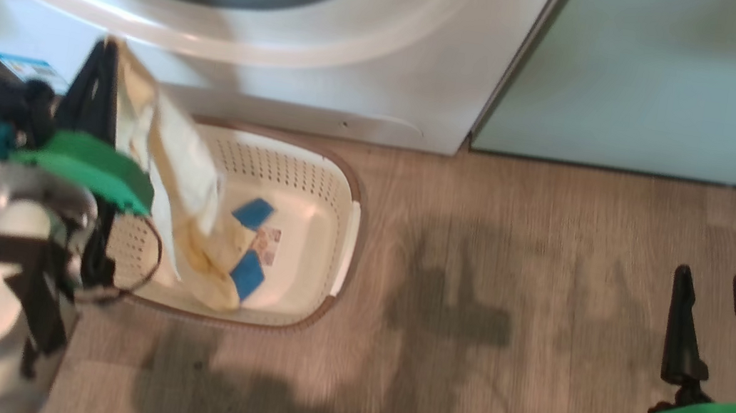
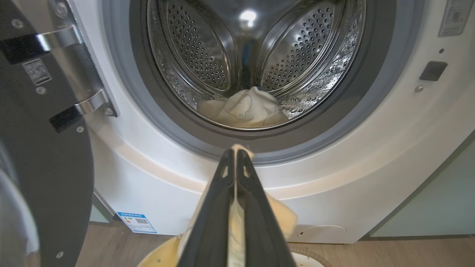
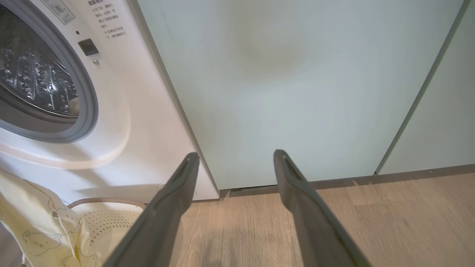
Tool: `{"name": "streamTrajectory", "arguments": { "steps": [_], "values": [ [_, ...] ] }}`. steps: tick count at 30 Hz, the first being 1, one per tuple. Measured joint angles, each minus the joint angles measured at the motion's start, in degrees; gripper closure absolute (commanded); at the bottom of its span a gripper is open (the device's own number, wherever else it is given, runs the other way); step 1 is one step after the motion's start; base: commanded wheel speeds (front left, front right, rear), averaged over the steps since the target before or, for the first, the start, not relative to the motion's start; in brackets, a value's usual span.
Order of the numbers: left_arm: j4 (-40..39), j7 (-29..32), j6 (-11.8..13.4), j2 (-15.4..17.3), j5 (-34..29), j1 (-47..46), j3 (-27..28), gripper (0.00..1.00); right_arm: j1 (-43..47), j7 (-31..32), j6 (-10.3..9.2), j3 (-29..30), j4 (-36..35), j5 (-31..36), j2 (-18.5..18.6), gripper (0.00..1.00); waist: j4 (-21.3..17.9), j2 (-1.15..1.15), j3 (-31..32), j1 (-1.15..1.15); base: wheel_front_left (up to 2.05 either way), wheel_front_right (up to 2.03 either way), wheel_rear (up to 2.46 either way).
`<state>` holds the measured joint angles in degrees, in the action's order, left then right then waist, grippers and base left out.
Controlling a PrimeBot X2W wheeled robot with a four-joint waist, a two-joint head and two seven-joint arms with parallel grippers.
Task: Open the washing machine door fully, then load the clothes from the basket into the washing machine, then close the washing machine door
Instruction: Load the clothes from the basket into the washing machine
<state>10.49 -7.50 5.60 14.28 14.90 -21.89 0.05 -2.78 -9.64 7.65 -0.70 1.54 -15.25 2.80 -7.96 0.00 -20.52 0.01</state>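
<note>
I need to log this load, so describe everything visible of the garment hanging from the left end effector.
The garment is soft, pale yellow cloth with a faint bear-outline print. It is pinched at its top edge between the shut fingers of the left end effector, in front of the washing machine, and hangs crumpled and elongated. Its lower end reaches into the basket; whether it touches the base is unclear.

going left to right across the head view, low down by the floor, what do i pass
left gripper, shut on the clothes → the clothes hanging from it → right handle of the basket → bare wood floor → right gripper, open
</note>
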Motion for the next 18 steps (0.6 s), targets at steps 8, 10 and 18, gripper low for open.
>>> {"name": "streamTrajectory", "arguments": {
  "steps": [8,10,18],
  "values": [
    [5.61,0.52,-1.48,3.03,0.38,-12.41,0.36,1.00,-3.89,-1.98,0.00,-1.60,1.65,-1.07,-0.05,0.00,-2.57,0.00,-6.60,0.00,0.00,0.00,0.00],
    [7.01,1.13,-2.13,4.08,0.41,-15.53,0.48,1.00,-4.89,-2.25,0.00,-2.05,2.29,-1.69,-0.05,0.00,-3.32,0.00,-8.10,0.00,0.00,0.00,0.00],
    [12.26,5.76,-4.92,8.66,0.36,-29.27,0.02,1.00,-8.40,-4.28,0.00,-4.47,4.76,-4.50,-0.08,0.00,-6.31,0.00,-13.58,0.00,0.00,0.00,0.00]
  ]
}}
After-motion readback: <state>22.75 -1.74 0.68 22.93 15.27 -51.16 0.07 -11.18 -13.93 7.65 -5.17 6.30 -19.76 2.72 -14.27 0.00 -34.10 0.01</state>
